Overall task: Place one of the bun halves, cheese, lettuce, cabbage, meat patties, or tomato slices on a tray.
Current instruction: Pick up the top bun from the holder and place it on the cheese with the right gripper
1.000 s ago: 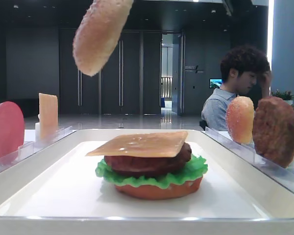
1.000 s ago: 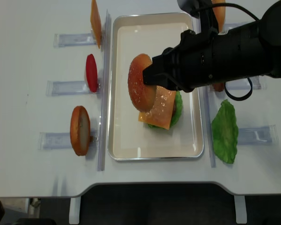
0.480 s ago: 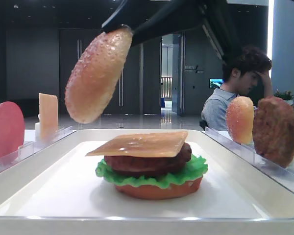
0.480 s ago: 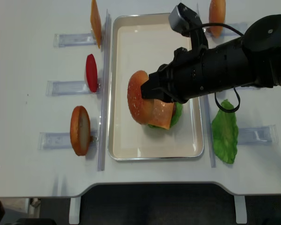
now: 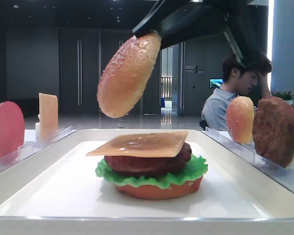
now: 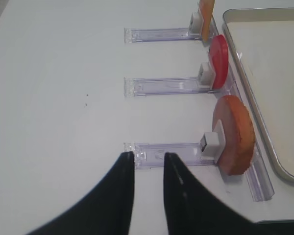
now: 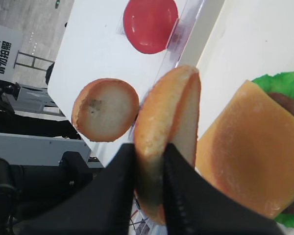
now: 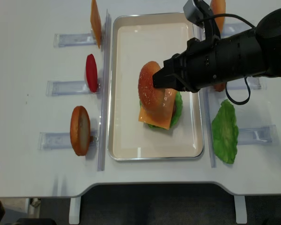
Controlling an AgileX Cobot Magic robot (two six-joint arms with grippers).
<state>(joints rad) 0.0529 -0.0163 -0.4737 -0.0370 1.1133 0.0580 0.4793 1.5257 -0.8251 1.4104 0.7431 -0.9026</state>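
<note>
While right end effector grips bun top, white table bears tray; dim hall behind

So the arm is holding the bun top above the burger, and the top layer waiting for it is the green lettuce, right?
Not quite. The right gripper does hold the bun top above the burger, but the top layer is the cheese, as the low exterior view shows; the lettuce lies under the patty.

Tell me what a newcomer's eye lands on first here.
The sesame bun top, pinched on edge in the right hand, hangs tilted above the half-built burger. Below it the cheese caps patty and lettuce in the white tray. Spare ingredients stand in racks on either side.
</note>
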